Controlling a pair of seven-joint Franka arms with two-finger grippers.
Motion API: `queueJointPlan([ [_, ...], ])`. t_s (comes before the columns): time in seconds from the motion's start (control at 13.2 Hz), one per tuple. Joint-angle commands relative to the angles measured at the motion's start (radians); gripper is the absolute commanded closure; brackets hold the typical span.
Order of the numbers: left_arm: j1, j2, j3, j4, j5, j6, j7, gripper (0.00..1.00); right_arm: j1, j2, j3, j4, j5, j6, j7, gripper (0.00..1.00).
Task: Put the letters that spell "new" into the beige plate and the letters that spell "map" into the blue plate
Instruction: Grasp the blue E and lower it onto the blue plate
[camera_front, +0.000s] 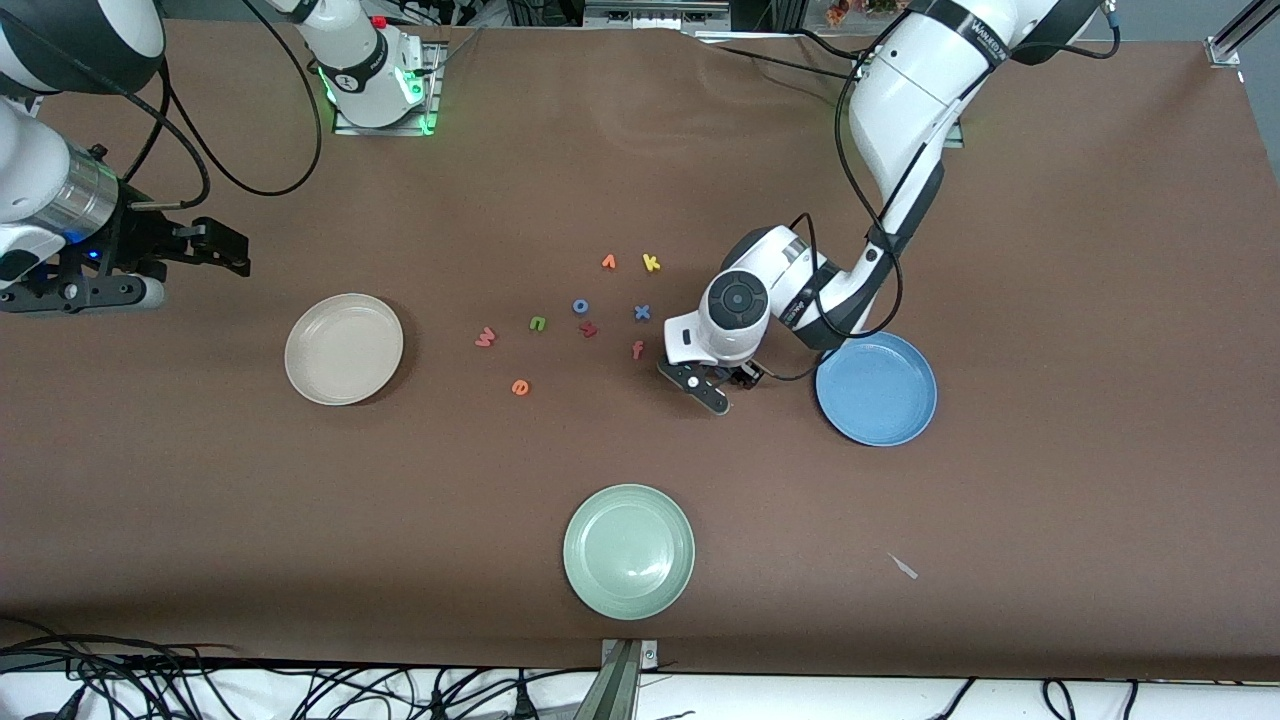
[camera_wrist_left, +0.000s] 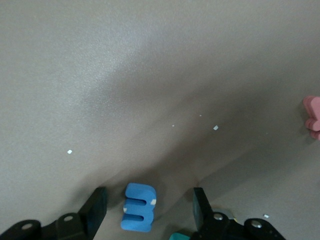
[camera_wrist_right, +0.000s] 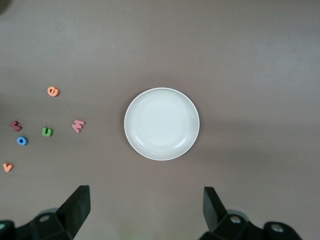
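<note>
My left gripper (camera_front: 712, 385) is down at the table beside the blue plate (camera_front: 877, 388). It is open around the blue "m" (camera_wrist_left: 139, 207), with a gap on each side of the letter in the left wrist view (camera_wrist_left: 149, 200). A teal "p" (camera_wrist_left: 180, 236) peeks out by one finger. The "a" is out of view. The pink "w" (camera_front: 486, 338), green "n" (camera_front: 538, 323) and orange "e" (camera_front: 520, 387) lie between the plates. My right gripper (camera_front: 225, 250) waits open, high over the beige plate (camera_front: 344, 349), which also shows in the right wrist view (camera_wrist_right: 161, 123).
Other letters lie in the middle: orange "v" (camera_front: 608, 262), yellow "k" (camera_front: 651, 263), blue "o" (camera_front: 580, 306), blue "x" (camera_front: 642, 313), a dark red letter (camera_front: 589, 329) and a reddish "f" (camera_front: 637, 349). A pale green plate (camera_front: 629, 551) sits nearest the front camera.
</note>
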Motion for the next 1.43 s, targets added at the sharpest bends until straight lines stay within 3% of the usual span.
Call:
queueJointPlan([
  [0.0,0.011,0.007,0.000,-0.003,0.030,-0.005,0.041,0.42,0.000,-0.010,0.003,-0.002,0.002,-0.011,0.013,0.00],
  [0.15,0.029,0.004,0.000,-0.002,0.030,-0.008,0.113,0.83,0.000,-0.010,0.003,-0.002,0.004,-0.011,0.013,0.00],
  [0.3,0.043,-0.005,0.000,0.000,0.030,-0.025,0.122,0.97,0.000,-0.010,0.004,-0.002,0.004,-0.011,0.013,0.00],
  [0.53,0.069,-0.063,0.000,0.012,0.030,-0.072,0.133,0.99,0.000,-0.010,0.003,-0.002,0.002,-0.011,0.013,0.00],
  [0.83,0.225,-0.172,-0.006,0.031,0.024,-0.251,0.332,0.98,0.000,-0.010,0.003,-0.002,0.011,-0.011,0.018,0.00],
  [1.06,0.377,-0.165,-0.006,0.017,0.028,-0.304,0.485,0.98,0.000,-0.009,0.012,-0.004,0.015,-0.011,0.053,0.00],
  [1.36,0.382,-0.123,-0.006,-0.005,0.030,-0.298,0.486,0.94,0.078,0.029,0.046,0.004,0.002,-0.003,0.049,0.00],
])
